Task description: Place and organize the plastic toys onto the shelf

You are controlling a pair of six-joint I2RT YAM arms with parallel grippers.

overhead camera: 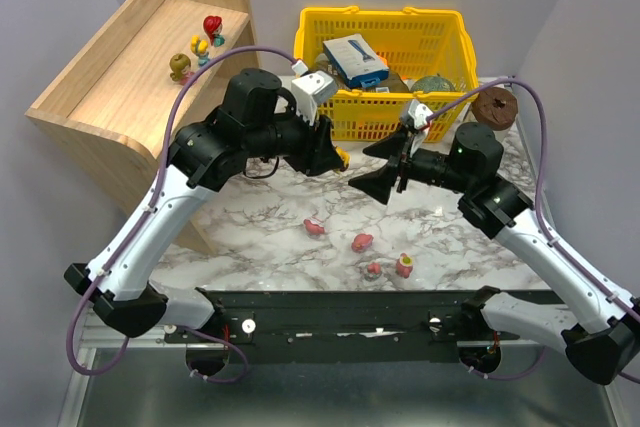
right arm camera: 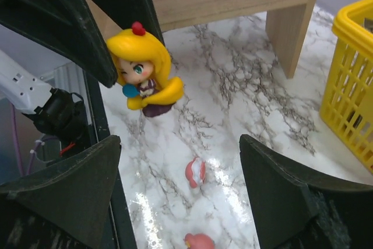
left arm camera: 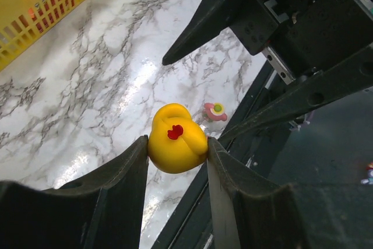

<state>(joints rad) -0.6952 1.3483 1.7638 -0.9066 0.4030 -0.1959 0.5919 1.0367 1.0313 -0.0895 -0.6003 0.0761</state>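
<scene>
The left hand point(left arm camera: 176, 142) is clenched on the small plastic figurine with long yellow hair and a red bow point(right arm camera: 143, 74); its two fingers press the sides of the big round head, and the body hangs free below. The figurine is in the air just to the right of the light-wood two-tier shelf point(overhead camera: 110, 87), above the white marble-pattern counter point(overhead camera: 265, 212). The right hand point(right arm camera: 178, 143) faces it from farther right of the shelf, with its jaws spread wide and nothing between them.

I judge the figurine to be light, stiff and hard; its plastic is glossy, so it can slip or turn between the fingers. The head is much wider than the feet, so it will probably tip over easily when it is set down. The head is the best place to hold it, across the widest part, and a low, upright release seems safest.

The top of the shelf is flat, matte wood with raised side panels. Three toys stand at its far end: a red one point(overhead camera: 212, 25), a yellow one point(overhead camera: 200, 47) and an olive one point(overhead camera: 180, 67); bare wood shows on the nearer part. A lower tier shows in the right wrist view. The counter is shiny and reflects light; four small pink toys point(overhead camera: 362, 242) lie on it, to the right of the shelf and nearer to the arm bases.
</scene>
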